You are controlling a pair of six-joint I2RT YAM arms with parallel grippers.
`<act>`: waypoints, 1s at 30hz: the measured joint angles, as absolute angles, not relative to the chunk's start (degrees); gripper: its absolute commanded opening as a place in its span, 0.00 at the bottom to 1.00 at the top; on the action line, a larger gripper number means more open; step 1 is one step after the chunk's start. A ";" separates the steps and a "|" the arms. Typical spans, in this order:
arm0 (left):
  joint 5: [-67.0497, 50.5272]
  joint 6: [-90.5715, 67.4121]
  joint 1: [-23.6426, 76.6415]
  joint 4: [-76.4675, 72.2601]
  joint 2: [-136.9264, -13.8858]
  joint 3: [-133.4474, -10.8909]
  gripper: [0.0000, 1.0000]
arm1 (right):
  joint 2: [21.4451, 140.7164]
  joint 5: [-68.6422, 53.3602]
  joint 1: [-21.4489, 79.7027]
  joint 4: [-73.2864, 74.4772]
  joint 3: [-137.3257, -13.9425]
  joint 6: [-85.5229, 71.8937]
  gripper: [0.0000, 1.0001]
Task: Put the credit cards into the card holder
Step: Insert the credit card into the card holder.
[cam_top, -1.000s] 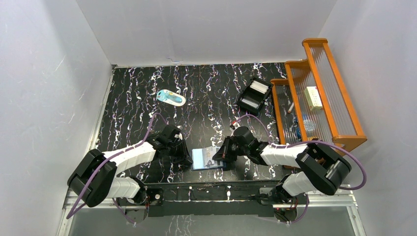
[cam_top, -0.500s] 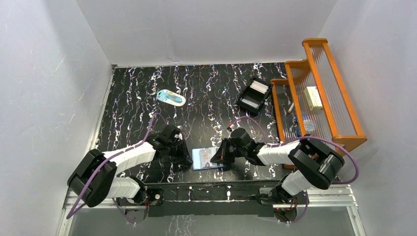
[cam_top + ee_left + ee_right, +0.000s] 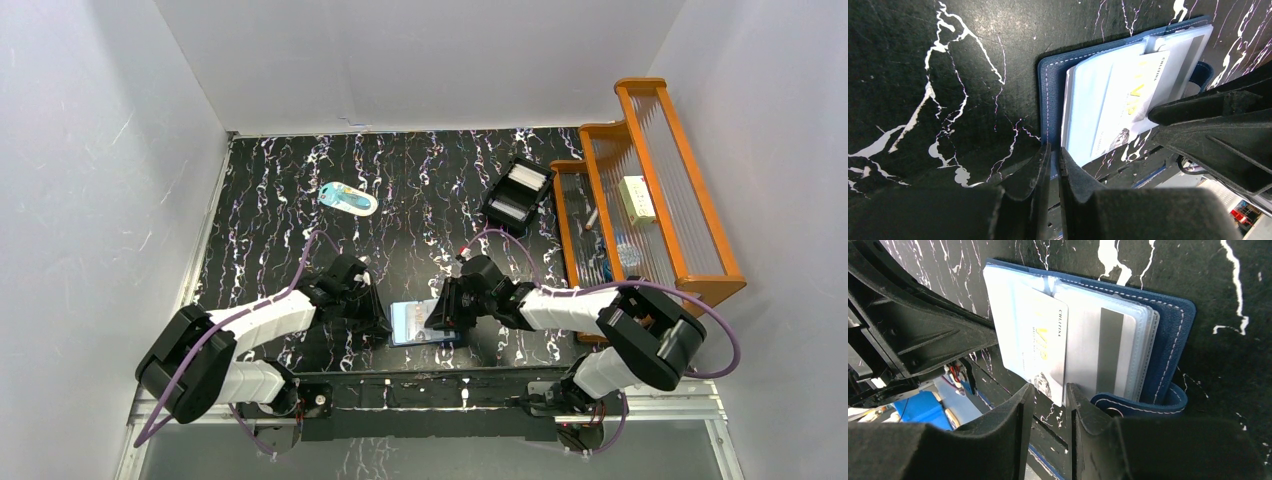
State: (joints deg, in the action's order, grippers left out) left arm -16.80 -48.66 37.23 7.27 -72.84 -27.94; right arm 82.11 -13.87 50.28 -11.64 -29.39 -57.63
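Observation:
The navy card holder lies unfolded near the table's front edge, its pale-blue inside up. My left gripper is shut on the edge of its navy cover. A white credit card with gold lettering sits partway into a clear pocket, its lower corner sticking out. A silver card with a dark stripe lies under the plastic beside it. My right gripper stands open at that protruding corner, jaws apart and not pinching the card. The snap tab curls by the right finger.
A black box tray with white cards stands at the back right, next to a wooden rack. A pale-blue-and-white oval item lies at the back left. The table's front edge runs just below the holder.
My right gripper has opened from shut and let go of the white card, which stays in the pocket. Its wrist shifted slightly left. The left gripper keeps its hold.

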 measured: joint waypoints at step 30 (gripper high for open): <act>-16.78 -48.71 37.23 7.44 -72.29 -27.66 0.11 | 90.89 -14.35 53.45 -10.37 -37.56 -53.15 0.36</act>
State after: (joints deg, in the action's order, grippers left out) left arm -16.78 -48.71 37.23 7.44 -72.29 -27.66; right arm 90.89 -14.35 53.45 -10.37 -37.56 -53.15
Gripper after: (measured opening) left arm 0.106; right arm 0.341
